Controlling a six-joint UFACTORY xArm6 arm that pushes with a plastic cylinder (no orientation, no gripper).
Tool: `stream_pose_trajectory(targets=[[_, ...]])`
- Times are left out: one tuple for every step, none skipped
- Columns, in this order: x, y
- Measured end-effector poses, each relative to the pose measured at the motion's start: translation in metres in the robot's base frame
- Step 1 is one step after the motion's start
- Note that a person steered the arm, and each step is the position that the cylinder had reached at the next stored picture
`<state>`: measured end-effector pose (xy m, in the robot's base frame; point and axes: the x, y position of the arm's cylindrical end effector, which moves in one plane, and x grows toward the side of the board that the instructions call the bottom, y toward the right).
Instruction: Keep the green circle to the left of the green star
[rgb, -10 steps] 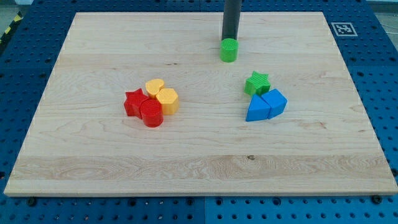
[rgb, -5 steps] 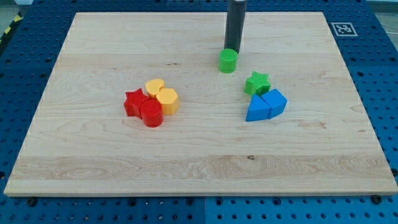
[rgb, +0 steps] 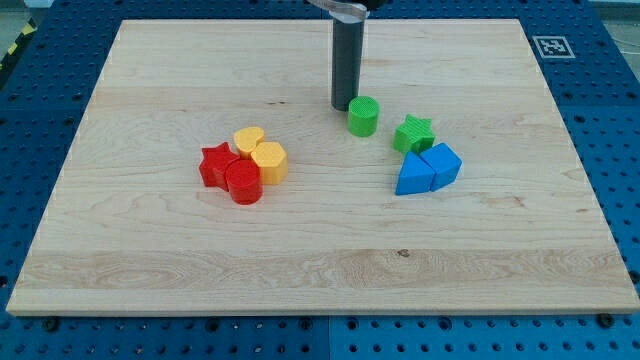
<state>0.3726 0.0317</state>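
Observation:
The green circle (rgb: 364, 116) lies on the wooden board (rgb: 150, 250), just left of the green star (rgb: 413, 134) with a small gap between them. My tip (rgb: 345, 107) stands right at the circle's upper left side, touching or nearly touching it. The rod rises straight up out of the view's top. The green star rests against the top of two blue blocks (rgb: 428, 168).
Left of centre sits a tight cluster: a red star (rgb: 215, 165), a red cylinder (rgb: 243, 184), a yellow heart (rgb: 249, 140) and a yellow hexagonal block (rgb: 269, 160). A marker tag (rgb: 552, 46) is at the board's top right corner.
The green circle has slid down the view, from near the top towards the green star. My tip moved down and a little left with it, from above the circle to its upper left.

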Motion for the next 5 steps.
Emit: stream_pose_trajectory(targets=[[0.002,0.005],[0.001,0.005],[-0.007,0.005],[-0.009,0.008],[-0.006,0.026]])
